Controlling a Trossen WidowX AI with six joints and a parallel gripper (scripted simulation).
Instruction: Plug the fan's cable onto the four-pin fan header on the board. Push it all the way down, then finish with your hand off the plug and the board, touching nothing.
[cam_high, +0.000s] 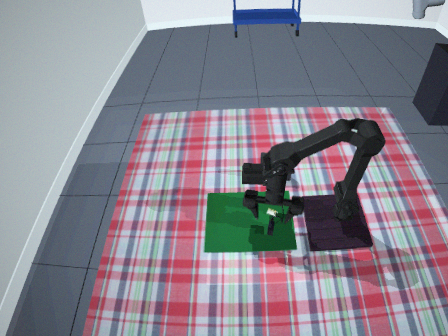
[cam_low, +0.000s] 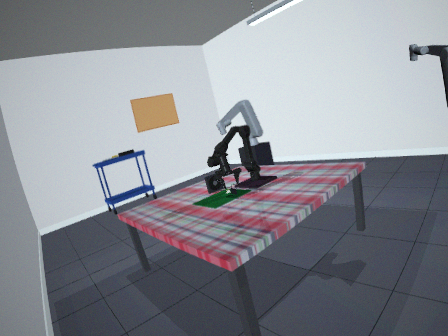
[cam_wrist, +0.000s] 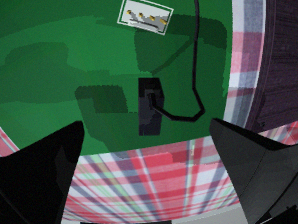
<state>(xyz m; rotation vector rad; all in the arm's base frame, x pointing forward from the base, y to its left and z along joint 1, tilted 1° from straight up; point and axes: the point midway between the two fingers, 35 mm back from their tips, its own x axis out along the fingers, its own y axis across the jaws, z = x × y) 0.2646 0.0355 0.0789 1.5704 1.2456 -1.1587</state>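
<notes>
The black plug (cam_wrist: 149, 121) (cam_high: 270, 228) lies on the green board (cam_wrist: 35, 75) (cam_high: 225, 239) (cam_low: 209, 201), off the header, its long side pointing toward the header. The white four-pin header (cam_wrist: 145, 18) (cam_high: 271, 212) shows bare gold pins at the top of the wrist view. The black cable (cam_wrist: 195, 60) bends from the plug and runs up past the header's right side. My gripper (cam_wrist: 148, 125) (cam_high: 271, 219) is open and empty above the board, pointing down. Its fingertips are wide apart, one on each side of the plug in the wrist view. The exact height is hard to tell.
The fan (cam_low: 214, 183) stands behind the board, close to the arm's wrist in the top view. The arm's dark base plate (cam_high: 320, 241) (cam_wrist: 280, 55) lies right of the board. A checked cloth (cam_high: 165, 280) covers the table.
</notes>
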